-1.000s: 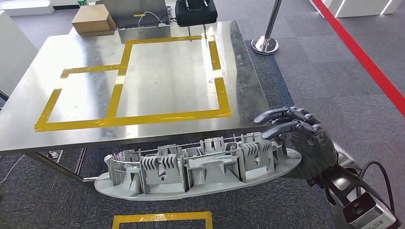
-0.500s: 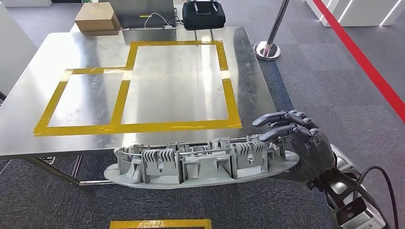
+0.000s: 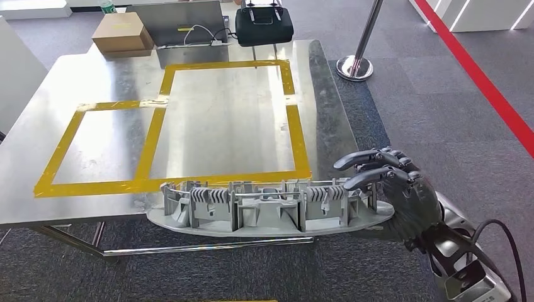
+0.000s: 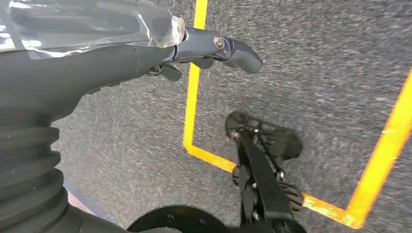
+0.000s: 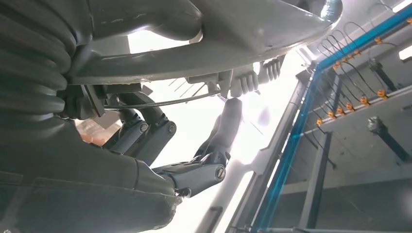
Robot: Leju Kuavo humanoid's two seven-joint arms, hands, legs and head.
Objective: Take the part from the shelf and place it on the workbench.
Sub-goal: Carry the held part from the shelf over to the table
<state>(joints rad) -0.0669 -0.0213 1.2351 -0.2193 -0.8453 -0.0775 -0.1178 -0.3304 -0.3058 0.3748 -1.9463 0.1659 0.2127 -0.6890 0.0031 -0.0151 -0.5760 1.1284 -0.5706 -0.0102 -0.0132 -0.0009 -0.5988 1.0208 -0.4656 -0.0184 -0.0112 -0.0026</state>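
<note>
- Right hand (image 3: 403,195) grasping the part (image 3: 264,211) at its right end, dark fingers (image 3: 362,157) curled over the top edge, palm under the rim.
- Part: long grey plastic moulding, ribbed brackets facing up, lying roughly level, long axis running left-right across head view.
- Part held over the near edge of the workbench (image 3: 94,94); far side overlapping the steel top close to the near yellow tape line (image 3: 170,182), near side hanging past the edge over carpet. Can't tell whether touching the top or just above it.
- In right wrist view, part's smooth grey underside (image 5: 233,34) seen from below, fingers (image 5: 226,124) hooked up around its ribbed edge.
- Left hand (image 4: 145,53) seen in left wrist view, hanging over grey carpet w/ yellow floor tape (image 4: 192,97); fingers partly curled, nothing seen in them, but can't tell if clenched or released.
- Workbench top: bare steel, 2 yellow tape rectangles side by side, bigger 1 on the right.
- Far edge of bench: cardboard box (image 3: 123,33) at left, laptop (image 3: 179,22) w/ white cable beside it, black case (image 3: 264,25) to the right.
- Chrome stanchion post (image 3: 359,60) on carpet beyond bench's right corner; red floor stripe (image 3: 485,75) well to the right.
</note>
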